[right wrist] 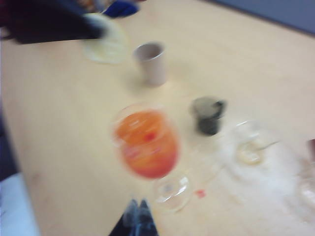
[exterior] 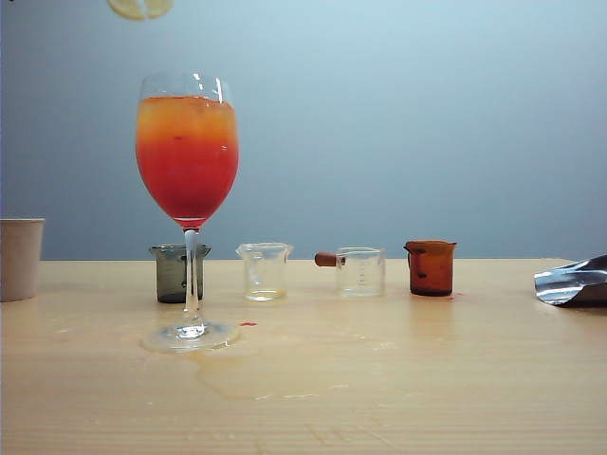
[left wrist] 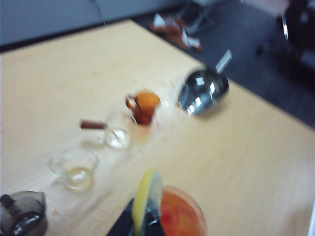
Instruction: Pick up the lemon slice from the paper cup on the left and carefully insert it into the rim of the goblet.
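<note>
The lemon slice (left wrist: 146, 196) is pinched edge-on in my left gripper (left wrist: 145, 220), which is shut on it high above the table. Right beside it is the goblet's (left wrist: 179, 215) rim and red-orange drink. In the exterior view only the slice's lower edge (exterior: 140, 8) shows at the top border, above and slightly left of the goblet (exterior: 187, 152). The paper cup (exterior: 19, 258) stands at the far left, with nothing showing above its rim. My right gripper (right wrist: 138, 205) is shut on nothing and hovers high above the table. From there the slice (right wrist: 106, 44) and cup (right wrist: 151, 63) show beyond the goblet.
Behind the goblet stands a row of beakers: dark grey (exterior: 178, 273), clear (exterior: 264, 270), clear with a brown handle (exterior: 358, 272) and amber (exterior: 432, 267). A shiny metal scoop (exterior: 574, 282) lies at the right edge. Spilled liquid wets the wood around the goblet's foot.
</note>
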Motion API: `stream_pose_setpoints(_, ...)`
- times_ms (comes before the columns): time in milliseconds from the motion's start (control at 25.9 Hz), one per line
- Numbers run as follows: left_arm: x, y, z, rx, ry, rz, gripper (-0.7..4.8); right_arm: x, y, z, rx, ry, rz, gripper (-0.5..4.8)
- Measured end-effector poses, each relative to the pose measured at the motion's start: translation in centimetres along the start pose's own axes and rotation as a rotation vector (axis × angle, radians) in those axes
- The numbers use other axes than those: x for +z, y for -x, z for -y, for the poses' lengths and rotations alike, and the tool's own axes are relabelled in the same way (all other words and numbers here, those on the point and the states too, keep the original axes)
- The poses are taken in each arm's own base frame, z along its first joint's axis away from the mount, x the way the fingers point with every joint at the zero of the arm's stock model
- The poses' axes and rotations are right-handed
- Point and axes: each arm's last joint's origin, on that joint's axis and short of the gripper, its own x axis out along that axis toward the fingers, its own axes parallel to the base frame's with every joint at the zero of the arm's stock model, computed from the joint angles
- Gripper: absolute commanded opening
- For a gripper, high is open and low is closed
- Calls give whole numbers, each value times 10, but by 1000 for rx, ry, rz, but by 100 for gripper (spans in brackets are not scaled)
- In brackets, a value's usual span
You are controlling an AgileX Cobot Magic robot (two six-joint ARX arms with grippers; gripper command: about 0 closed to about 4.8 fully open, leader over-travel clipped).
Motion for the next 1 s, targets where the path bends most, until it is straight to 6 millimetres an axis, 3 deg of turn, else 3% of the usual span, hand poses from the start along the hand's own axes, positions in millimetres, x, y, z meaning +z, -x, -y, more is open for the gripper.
stream_pose_setpoints(271, -12, -2, 9, -65, -109, -98, -6, 3, -3, -25, 70, 52, -6, -2)
stream_pose_setpoints(1005, -19, -5, 9, -111, -224, -135, -6, 3, -6, -25, 51, 68, -10, -2)
